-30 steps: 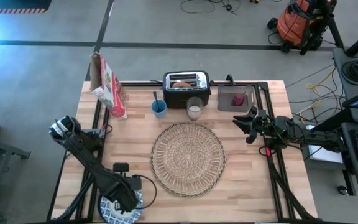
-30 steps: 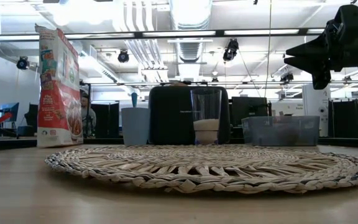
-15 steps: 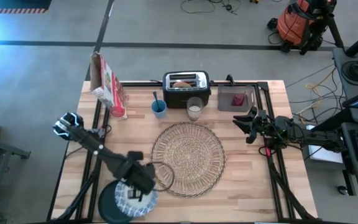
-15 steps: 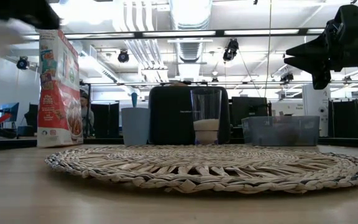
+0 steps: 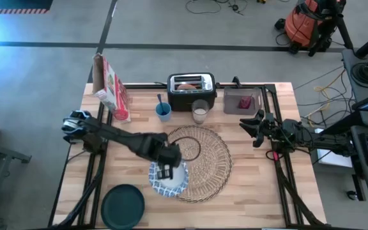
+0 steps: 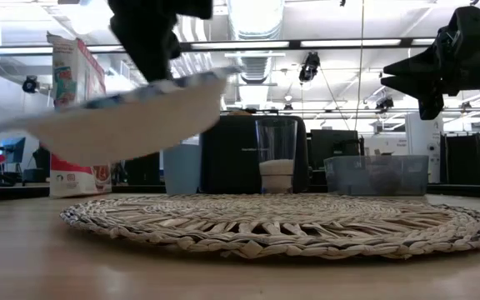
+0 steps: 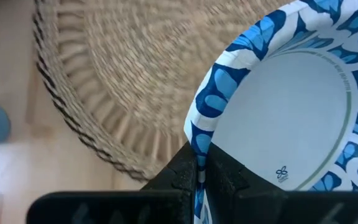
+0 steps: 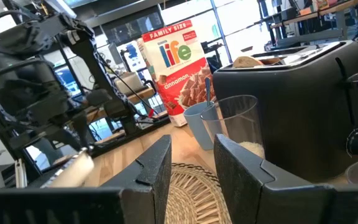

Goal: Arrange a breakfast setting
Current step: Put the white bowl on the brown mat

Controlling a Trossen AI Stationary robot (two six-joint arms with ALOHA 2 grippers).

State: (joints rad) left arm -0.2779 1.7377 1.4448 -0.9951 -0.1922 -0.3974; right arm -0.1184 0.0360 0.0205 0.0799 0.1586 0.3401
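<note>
Midair, bowl nearing the mat.
Left pincer (image 7: 196, 163) clamps the rim of the patterned bowl (image 5: 168, 180), carried low-centre over the woven placemat (image 5: 203, 156) edge, probably for centring; bowl underside blurred in low view. Teal plate (image 5: 122, 204) waits lower left. Right pincer (image 5: 250, 133), half-open and empty, hovers right; milk glass (image 5: 200, 112) upper centre.

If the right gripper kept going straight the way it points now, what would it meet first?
Probably the glass of milk, which stands almost dead ahead of the right gripper; the toaster is just behind. Depth is hard to judge, and the gripper hangs above the table.
</note>
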